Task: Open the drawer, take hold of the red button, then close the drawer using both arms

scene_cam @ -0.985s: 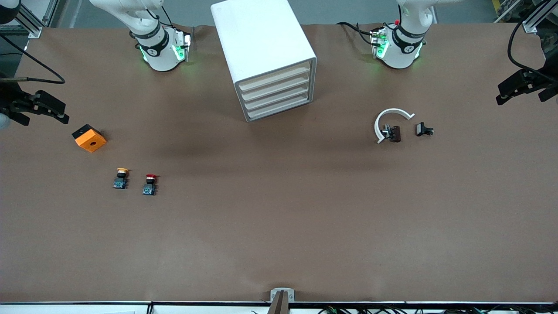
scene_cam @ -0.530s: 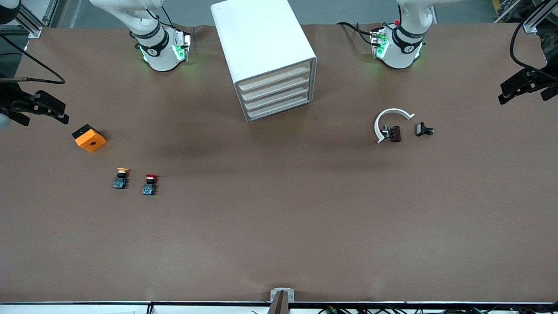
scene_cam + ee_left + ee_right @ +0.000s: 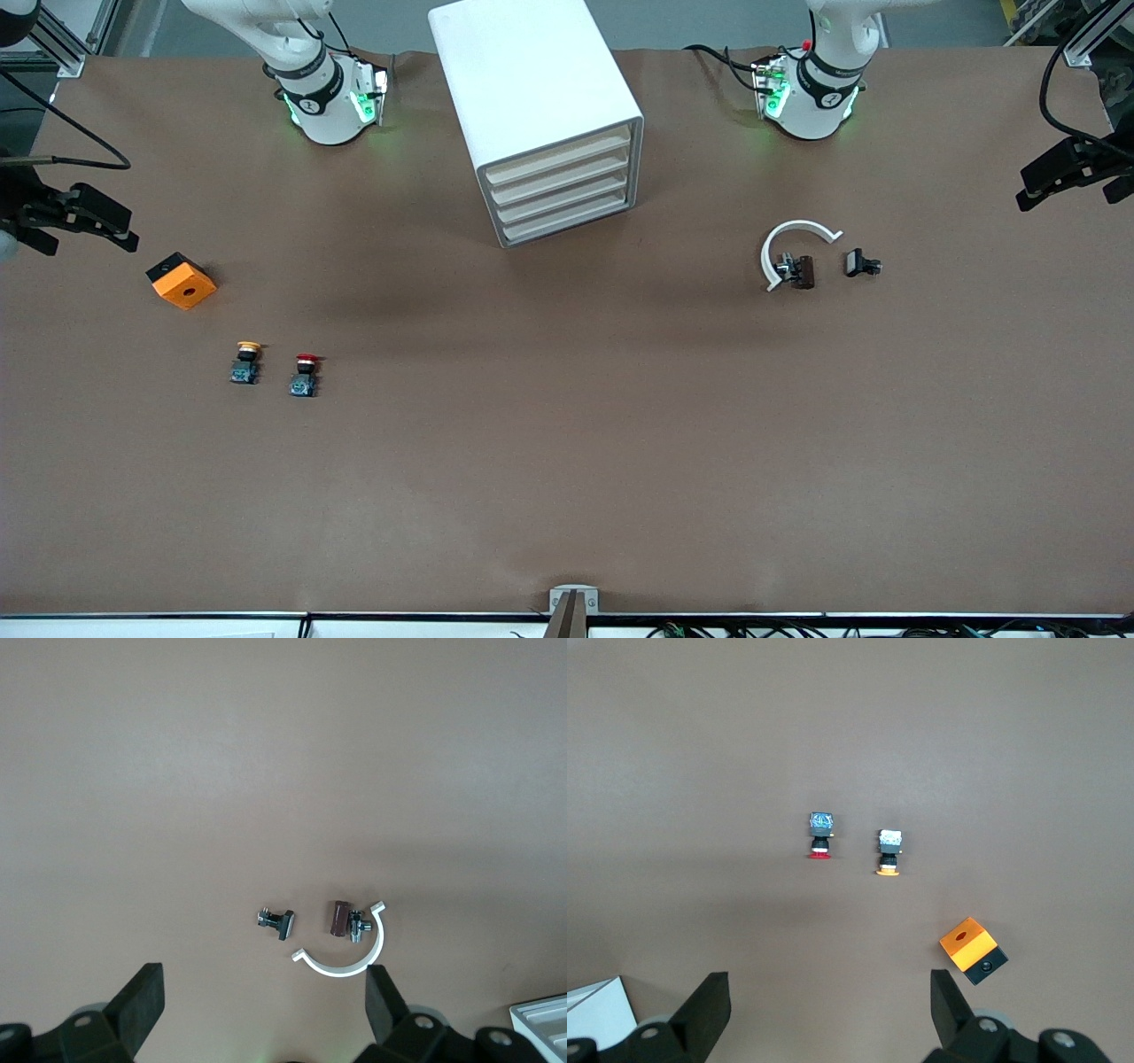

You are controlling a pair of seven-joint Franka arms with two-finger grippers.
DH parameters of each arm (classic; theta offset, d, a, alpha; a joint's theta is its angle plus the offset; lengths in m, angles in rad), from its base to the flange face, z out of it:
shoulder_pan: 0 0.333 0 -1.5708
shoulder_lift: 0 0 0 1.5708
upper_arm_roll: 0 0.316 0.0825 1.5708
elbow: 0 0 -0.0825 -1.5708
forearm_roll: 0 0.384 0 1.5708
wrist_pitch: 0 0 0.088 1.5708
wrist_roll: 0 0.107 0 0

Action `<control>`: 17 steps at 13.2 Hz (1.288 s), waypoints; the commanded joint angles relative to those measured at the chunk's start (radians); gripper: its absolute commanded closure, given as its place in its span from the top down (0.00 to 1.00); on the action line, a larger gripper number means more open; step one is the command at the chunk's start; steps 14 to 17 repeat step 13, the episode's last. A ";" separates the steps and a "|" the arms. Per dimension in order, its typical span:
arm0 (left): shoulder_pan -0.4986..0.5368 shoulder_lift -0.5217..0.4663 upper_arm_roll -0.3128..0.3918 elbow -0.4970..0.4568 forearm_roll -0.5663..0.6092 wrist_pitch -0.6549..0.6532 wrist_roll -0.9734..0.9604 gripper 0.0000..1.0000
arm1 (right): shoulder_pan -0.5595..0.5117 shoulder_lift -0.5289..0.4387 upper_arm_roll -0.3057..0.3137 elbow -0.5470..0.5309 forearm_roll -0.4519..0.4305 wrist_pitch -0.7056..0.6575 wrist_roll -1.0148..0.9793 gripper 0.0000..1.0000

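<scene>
1. The right gripper (image 3: 71, 217) hangs high over the right arm's end of the table (image 3: 567, 496), fingers spread apart and holding nothing; I judge it is parked, since no step has begun.
2. An orange cube (image 3: 182, 281) lies toward that same end from the cabinet (image 3: 540, 115), and nearer the front camera than it.
3. A yellow-capped button (image 3: 245, 362) and the red button (image 3: 304, 374) lie side by side on the table, nearer the camera than the cabinet, ready for picking.
4. The cabinet stands between the arm bases; its bottom drawer (image 3: 571, 221) is shut like the others.
5. A white curved clip (image 3: 793, 248) lies toward the left arm's end from the cabinet.
6. The left gripper (image 3: 1067, 173) waits there too, fingers apart and empty.
7. Of the wrist views, only the right one shows the red button.
</scene>
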 commanded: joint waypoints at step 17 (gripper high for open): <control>-0.001 0.029 -0.009 0.044 0.004 -0.016 0.013 1.00 | 0.005 0.013 0.000 0.024 0.004 -0.005 0.007 1.00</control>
